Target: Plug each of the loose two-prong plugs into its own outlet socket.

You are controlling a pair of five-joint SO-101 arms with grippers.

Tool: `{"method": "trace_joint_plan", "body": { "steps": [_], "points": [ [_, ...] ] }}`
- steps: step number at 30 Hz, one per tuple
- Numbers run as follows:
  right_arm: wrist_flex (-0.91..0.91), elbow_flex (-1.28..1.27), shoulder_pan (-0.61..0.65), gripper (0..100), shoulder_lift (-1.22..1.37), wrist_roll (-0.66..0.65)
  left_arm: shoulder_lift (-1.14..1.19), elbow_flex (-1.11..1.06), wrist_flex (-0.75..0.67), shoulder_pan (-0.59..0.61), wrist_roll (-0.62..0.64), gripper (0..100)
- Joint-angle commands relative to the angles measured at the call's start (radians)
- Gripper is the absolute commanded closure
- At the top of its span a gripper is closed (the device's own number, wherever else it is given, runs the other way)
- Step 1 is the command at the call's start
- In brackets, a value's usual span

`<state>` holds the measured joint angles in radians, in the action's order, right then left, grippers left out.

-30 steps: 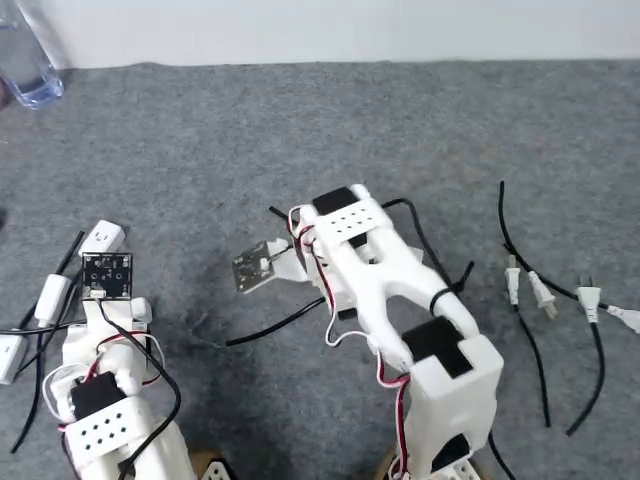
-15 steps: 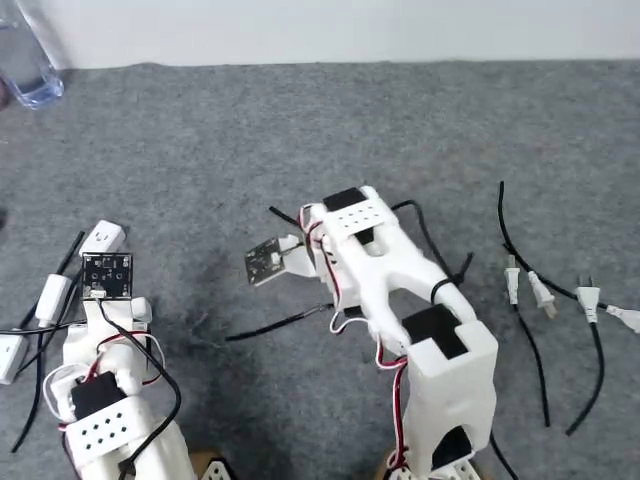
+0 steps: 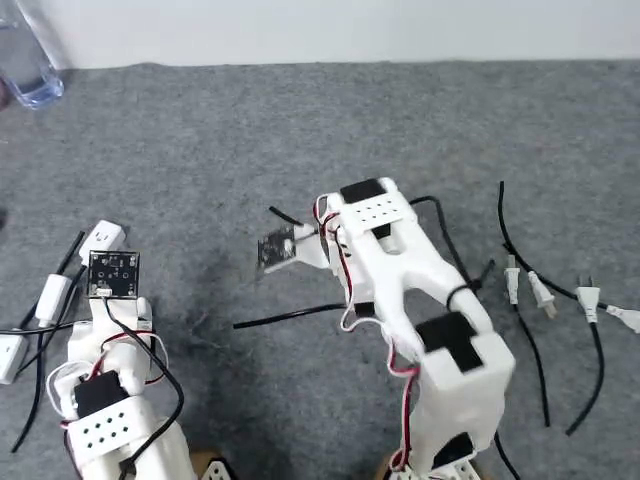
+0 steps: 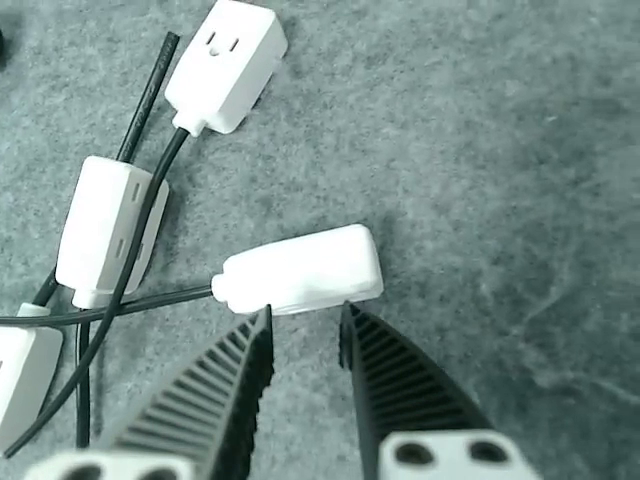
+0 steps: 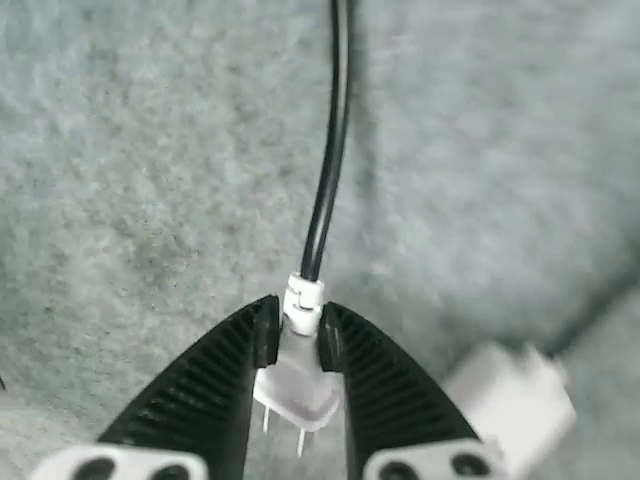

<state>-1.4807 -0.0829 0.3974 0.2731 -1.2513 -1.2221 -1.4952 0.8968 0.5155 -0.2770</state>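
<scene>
My right gripper (image 5: 296, 310) is shut on a white two-prong plug (image 5: 297, 385), prongs toward the camera, its black cord (image 5: 328, 170) running away over the carpet. In the high view that arm (image 3: 400, 270) stands mid-table, the cord (image 3: 290, 315) trailing beneath it. My left gripper (image 4: 305, 318) is open just short of a white outlet socket (image 4: 300, 270) lying on its side, nothing between the jaws. Three more sockets (image 4: 225, 65) (image 4: 105, 225) lie farther off. Four loose plugs (image 3: 513, 280) (image 3: 543, 295) (image 3: 590, 298) lie at the right.
Black cords (image 4: 120, 260) cross between the sockets on the left. A clear bottle (image 3: 25, 65) stands at the far left corner. A blurred white block (image 5: 510, 390) sits beside my right gripper. Grey carpet (image 3: 200, 150) covers the table.
The right arm has shifted to the right and a little farther back, carrying the plug and dragging its cord. The left arm has edged slightly toward its socket.
</scene>
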Motion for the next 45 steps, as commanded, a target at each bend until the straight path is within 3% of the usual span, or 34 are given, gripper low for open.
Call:
{"method": "trace_joint_plan", "body": {
  "steps": [1, 8, 12, 17, 20, 24, 28, 33, 38, 45],
  "points": [
    [-0.044, 0.018, -0.007, 99.0, -0.203, 0.149, -0.012, 0.002, -0.025, -0.006, -0.012, 89],
    [-0.174, 0.014, -0.022, 99.0, -0.549, 0.35, -0.012, -0.001, -0.037, -0.008, -0.012, 89],
    [-0.231, 0.014, -0.096, 99.0, -0.688, 0.434, -0.012, -0.001, -0.037, -0.008, -0.009, 89],
    [-0.252, -0.002, -0.344, 99.1, -0.783, 0.548, -0.012, -0.001, -0.037, -0.008, -0.009, 89],
    [-0.219, -0.055, -0.519, 99.1, -0.789, 0.687, -0.012, -0.001, -0.037, -0.008, -0.009, 89],
    [-0.081, -0.218, -0.723, 99.1, -0.786, 0.916, -0.012, -0.001, -0.037, -0.008, -0.009, 89],
    [0.122, -0.437, -0.82, 99.1, -0.786, 1.077, -0.012, -0.001, -0.034, -0.008, -0.009, 89],
    [0.3, -0.597, -0.839, 99.1, -0.786, 1.298, -0.012, -0.001, -0.034, -0.008, -0.009, 89],
    [0.361, -0.6, -0.812, 99.1, -0.788, 1.478, -0.012, -0.002, -0.037, -0.008, -0.009, 89],
    [0.378, -0.606, -0.621, 99.1, -0.786, 1.517, -0.012, -0.002, -0.037, -0.008, -0.009, 89]
  ]
}}
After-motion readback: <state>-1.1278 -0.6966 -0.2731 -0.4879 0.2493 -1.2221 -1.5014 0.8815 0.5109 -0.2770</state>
